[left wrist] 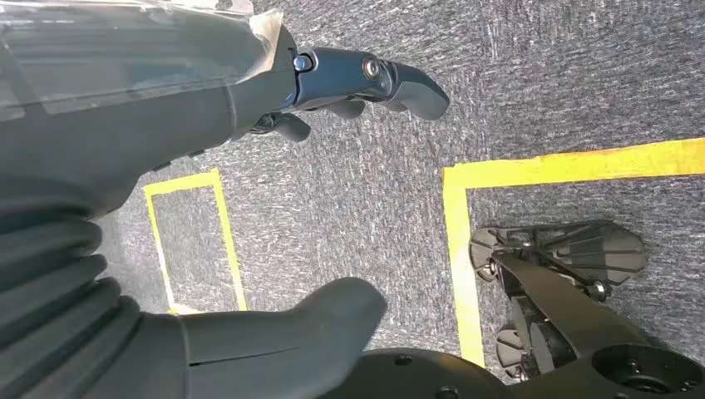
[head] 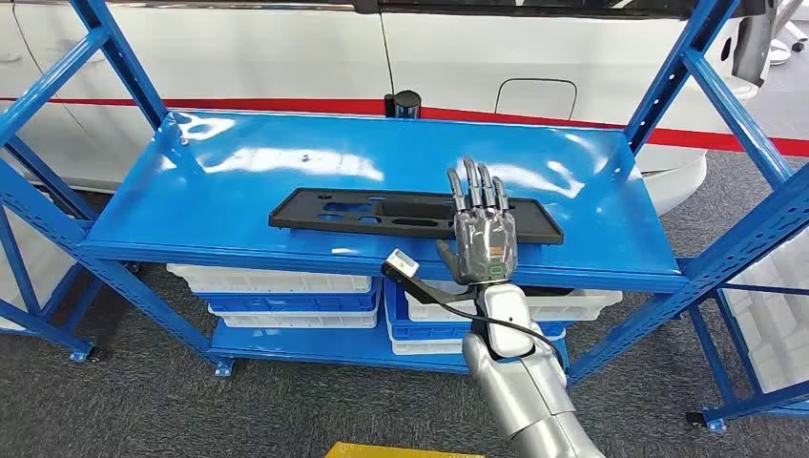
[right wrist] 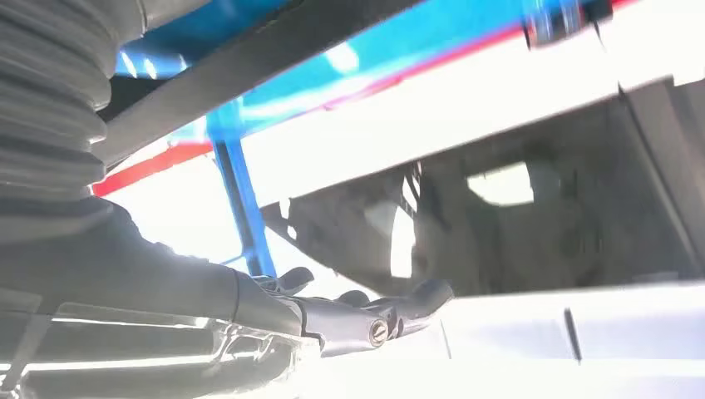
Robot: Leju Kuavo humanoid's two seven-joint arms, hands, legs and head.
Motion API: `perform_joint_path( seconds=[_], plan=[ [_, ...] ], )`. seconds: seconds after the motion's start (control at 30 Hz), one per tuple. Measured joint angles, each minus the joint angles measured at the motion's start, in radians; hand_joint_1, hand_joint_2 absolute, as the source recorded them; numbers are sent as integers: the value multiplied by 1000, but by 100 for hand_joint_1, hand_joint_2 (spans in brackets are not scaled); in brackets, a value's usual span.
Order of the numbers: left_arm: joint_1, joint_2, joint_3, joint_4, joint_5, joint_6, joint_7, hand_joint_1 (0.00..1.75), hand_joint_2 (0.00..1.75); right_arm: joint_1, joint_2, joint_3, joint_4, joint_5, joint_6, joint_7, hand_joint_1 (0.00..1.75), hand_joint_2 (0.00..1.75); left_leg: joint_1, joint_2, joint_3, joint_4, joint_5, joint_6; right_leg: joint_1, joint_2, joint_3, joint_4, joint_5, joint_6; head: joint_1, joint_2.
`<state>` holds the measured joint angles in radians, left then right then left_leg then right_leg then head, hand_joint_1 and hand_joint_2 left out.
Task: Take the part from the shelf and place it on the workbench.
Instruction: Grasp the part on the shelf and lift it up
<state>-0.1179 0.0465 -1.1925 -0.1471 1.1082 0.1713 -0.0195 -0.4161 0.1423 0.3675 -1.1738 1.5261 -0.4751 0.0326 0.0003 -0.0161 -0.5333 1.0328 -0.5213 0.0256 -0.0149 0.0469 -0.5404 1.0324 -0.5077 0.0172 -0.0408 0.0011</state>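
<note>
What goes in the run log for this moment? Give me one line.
phase: reach | right hand: fingers extended over black part, no grip seen | part: flat on blue shelf | left hand: hanging, holding nothing

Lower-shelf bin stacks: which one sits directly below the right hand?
The right-hand stack, white bin over blue, lies directly below the right hand. The other stack sits further left, under the black part's left end.

Glossy blue painted metal shelf [head: 286, 205] carries a matt black plastic part [head: 363, 212]; the right hand [head: 484, 239] shows dark grey fingers and clear plastic wrap, above rough grey carpet floor [head: 124, 401].
</note>
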Motion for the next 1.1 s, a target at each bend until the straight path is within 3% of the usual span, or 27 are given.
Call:
perform_joint_path(
  seconds=[0.23,0.4,1.1],
  plan=[
    [0,0,-1,0,1,1,0,0,175,57,-17,-5,-158,-10,22,-12,0,175,0,0,-1,0,0,0,0,0,-1,0,0,0,0,0],
    [0,0,-13,0,-1,2,-1,0,175,70,-31,-8,-176,-14,29,-8,0,175,0,0,-1,0,0,0,0,0,-1,0,0,0,0,0],
    [-2,0,-43,0,10,0,-7,0,175,7,-42,-54,125,-5,25,21,0,175,0,0,-1,0,0,0,0,0,-1,0,0,0,0,0]
  ],
)
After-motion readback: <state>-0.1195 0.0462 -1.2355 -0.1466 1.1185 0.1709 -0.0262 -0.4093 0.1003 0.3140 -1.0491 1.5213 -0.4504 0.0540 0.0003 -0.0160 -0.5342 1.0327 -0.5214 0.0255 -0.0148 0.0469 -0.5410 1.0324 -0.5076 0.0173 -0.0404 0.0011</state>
